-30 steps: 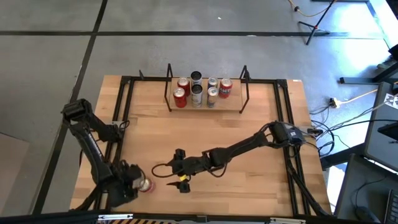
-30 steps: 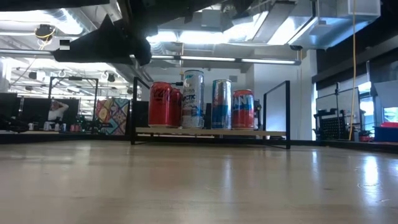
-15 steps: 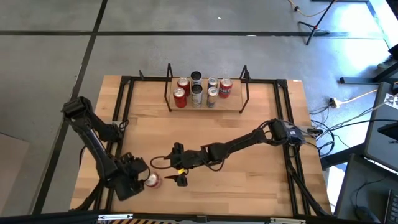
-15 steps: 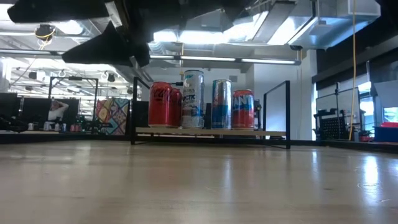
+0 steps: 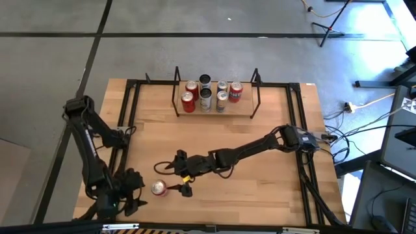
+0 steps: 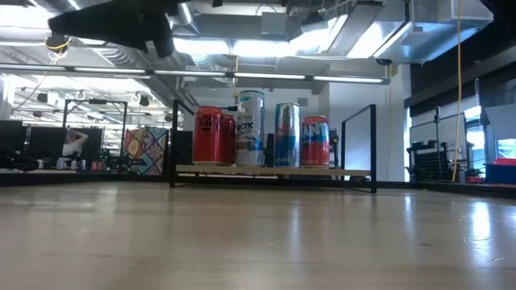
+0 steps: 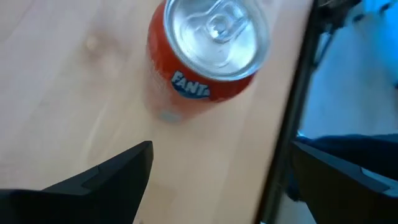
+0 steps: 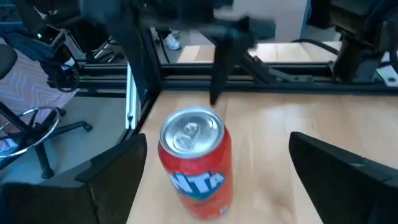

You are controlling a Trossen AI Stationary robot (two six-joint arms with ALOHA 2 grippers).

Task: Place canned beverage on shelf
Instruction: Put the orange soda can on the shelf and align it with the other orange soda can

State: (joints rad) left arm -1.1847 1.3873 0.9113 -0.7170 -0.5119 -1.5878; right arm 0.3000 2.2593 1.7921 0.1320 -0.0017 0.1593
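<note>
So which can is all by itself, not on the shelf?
The orange Fanta can, standing alone near the table's front edge between both end effectors. The other cans stand together on the shelf at the back.

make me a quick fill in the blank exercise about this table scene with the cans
1. The orange can on the table stands ____, its silver top facing up.
2. The right end effector is ____, with the orange can just ahead of its fingers.
3. The other cans stand in a group on the ____ at the far side of the table.
4. The left end effector holds ____.

Missing words: upright; open; shelf; nothing
</note>
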